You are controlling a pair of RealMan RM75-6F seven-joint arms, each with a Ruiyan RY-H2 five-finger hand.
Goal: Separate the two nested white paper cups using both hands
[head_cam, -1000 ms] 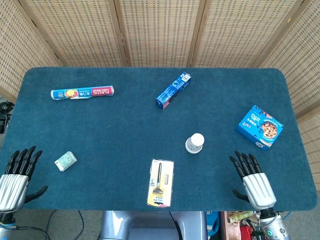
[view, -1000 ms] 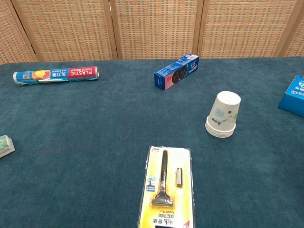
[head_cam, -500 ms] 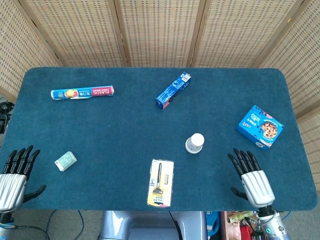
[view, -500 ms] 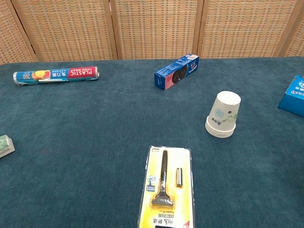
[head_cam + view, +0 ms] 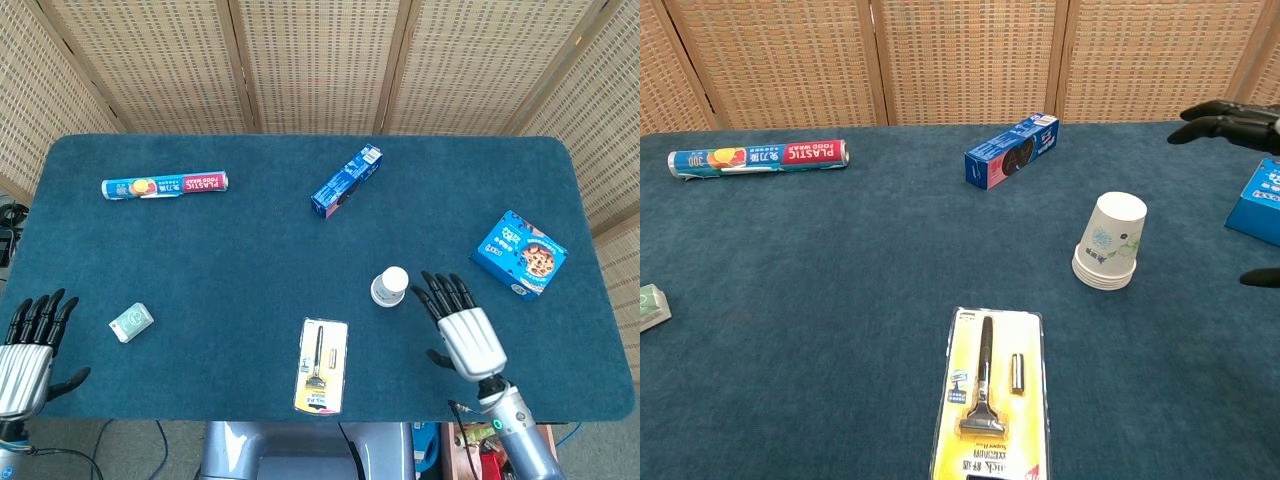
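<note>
I have brought my right hand (image 5: 462, 325) in from the table's near right corner; it now hovers just beside the nested cups (image 5: 390, 286), fingers spread, holding nothing. The cups stand upside down, right of centre. My left hand (image 5: 28, 345) waits open at the near left corner.

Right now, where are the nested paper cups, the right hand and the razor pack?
nested paper cups (image 5: 1108, 244), chest view, on the printed side wall.
right hand (image 5: 462, 327), head view, on the silver back of the hand.
razor pack (image 5: 989, 395), chest view, on the razor's black handle area.
</note>
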